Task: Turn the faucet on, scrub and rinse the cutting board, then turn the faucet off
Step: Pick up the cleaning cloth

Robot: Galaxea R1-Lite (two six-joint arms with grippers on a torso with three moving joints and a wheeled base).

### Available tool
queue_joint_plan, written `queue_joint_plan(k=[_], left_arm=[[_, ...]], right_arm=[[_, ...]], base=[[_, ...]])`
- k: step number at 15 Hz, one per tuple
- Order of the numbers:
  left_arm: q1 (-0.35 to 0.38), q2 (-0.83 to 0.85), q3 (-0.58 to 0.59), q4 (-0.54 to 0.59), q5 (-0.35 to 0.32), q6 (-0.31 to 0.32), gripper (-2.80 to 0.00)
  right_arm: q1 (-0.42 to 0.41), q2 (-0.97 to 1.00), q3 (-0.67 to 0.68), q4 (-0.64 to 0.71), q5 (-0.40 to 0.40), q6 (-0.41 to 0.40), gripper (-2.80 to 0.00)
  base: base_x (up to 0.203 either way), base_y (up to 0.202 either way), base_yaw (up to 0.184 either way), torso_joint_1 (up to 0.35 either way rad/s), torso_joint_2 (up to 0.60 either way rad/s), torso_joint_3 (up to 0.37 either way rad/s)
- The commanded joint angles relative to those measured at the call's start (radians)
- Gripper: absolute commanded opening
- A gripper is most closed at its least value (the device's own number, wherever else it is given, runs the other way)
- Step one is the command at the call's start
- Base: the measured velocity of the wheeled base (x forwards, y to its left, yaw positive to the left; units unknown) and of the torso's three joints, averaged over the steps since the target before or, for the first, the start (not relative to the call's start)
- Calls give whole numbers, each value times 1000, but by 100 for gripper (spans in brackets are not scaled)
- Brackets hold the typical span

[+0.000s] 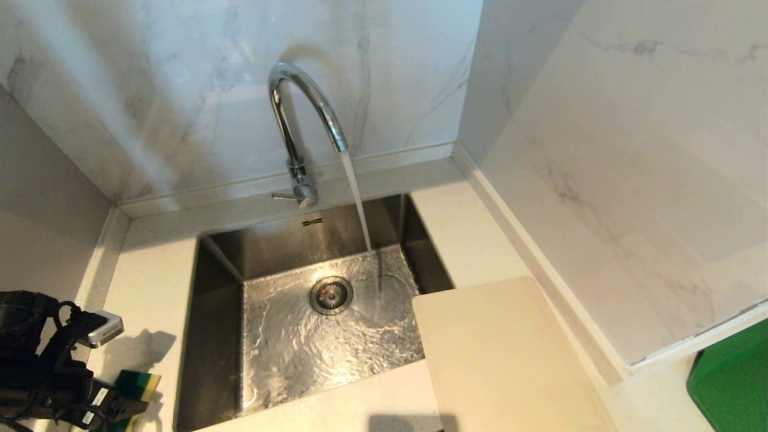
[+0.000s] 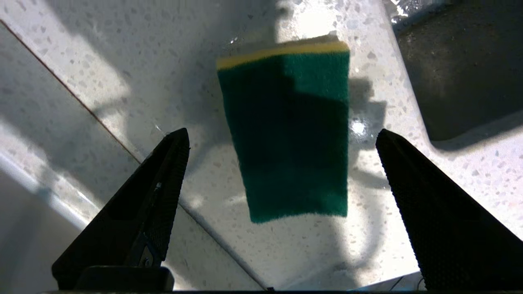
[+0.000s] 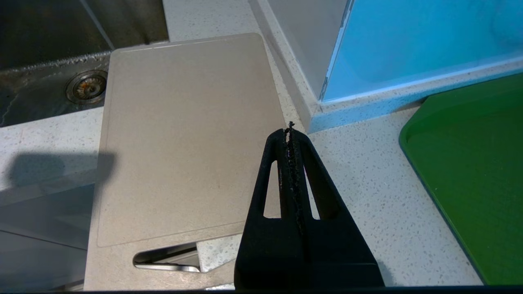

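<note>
Head view: water is pouring from the faucet (image 1: 303,114). We are hanging our left gripper (image 2: 282,139), spread wide, over the sponge (image 2: 288,134) beside the sink (image 1: 198,336). Next we are probably grabbing it. The board (image 1: 504,354) is lying on the sink's other side, under our pressed-together right gripper (image 3: 290,134).

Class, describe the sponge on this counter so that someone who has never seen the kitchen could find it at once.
Start at the steel sink with water running into it, then move to the white counter on its left. There, near the front edge, lies the sponge, flat beneath the left gripper, whose jaws stand wide open. It is small, with a dark green scouring face over a yellow layer, unlike the big cream cutting board right of the sink.
</note>
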Motion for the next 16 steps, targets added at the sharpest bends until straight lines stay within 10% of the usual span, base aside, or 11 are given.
queue_joint_plan(k=[1,16], left_arm=[[-1,44,-9,-2,-2,3,0],[71,115,-34,-16,-50,31,0]], right_arm=[[0,0,0,0,1,-1,-280],[0,0,0,0,1,-1,-280]], base=[[0,0,0,0,0,0],[0,0,0,0,0,0]])
